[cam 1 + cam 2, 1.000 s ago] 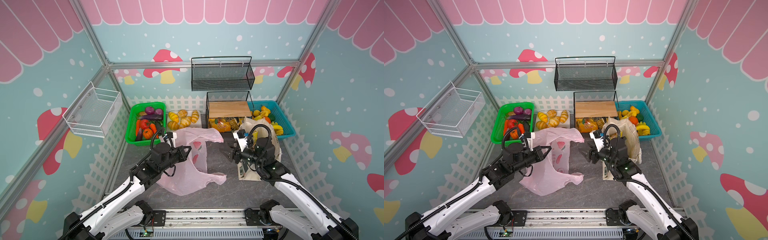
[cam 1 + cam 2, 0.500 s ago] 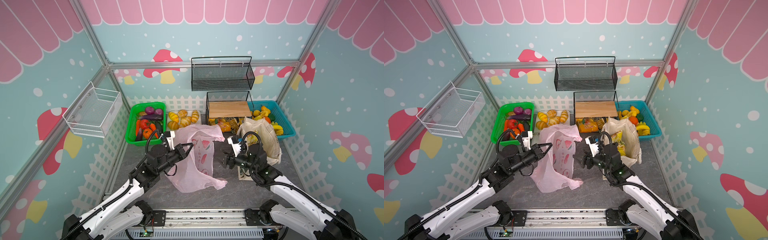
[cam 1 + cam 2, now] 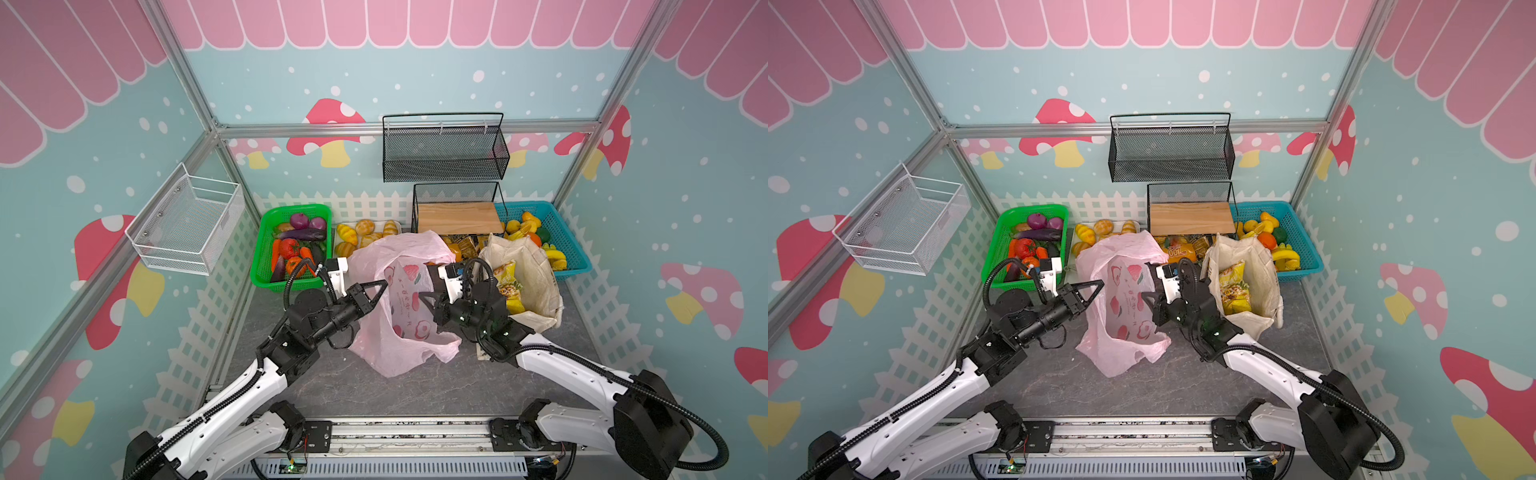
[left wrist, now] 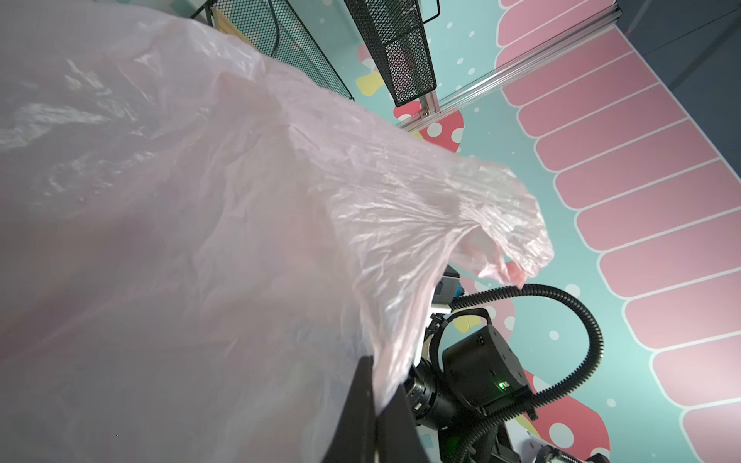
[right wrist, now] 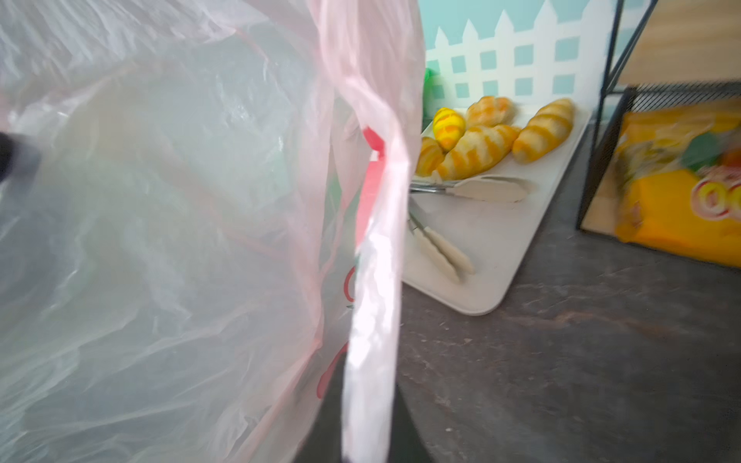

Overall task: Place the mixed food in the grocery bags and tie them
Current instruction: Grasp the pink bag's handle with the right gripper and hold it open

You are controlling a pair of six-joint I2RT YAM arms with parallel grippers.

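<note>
Both top views show the pink plastic bag held upright and open at the middle of the table. My left gripper is shut on its left rim. On the right rim my right gripper is shut, with a strip of the pink film running between its jaws. The cream canvas tote stands open just right of it, with a yellow chip bag inside. The tomato, pumpkin, carrot and eggplant lie in the green basket.
A white tray of striped bread rolls and tongs sits behind the pink bag. A black wire rack holds snack packets underneath. The blue basket of yellow fruit stands at the back right, wall baskets above.
My left gripper has raised the pink bag from the table. My right gripper moved left to the bag's other rim and shut on it, so the bag's mouth stands open.
</note>
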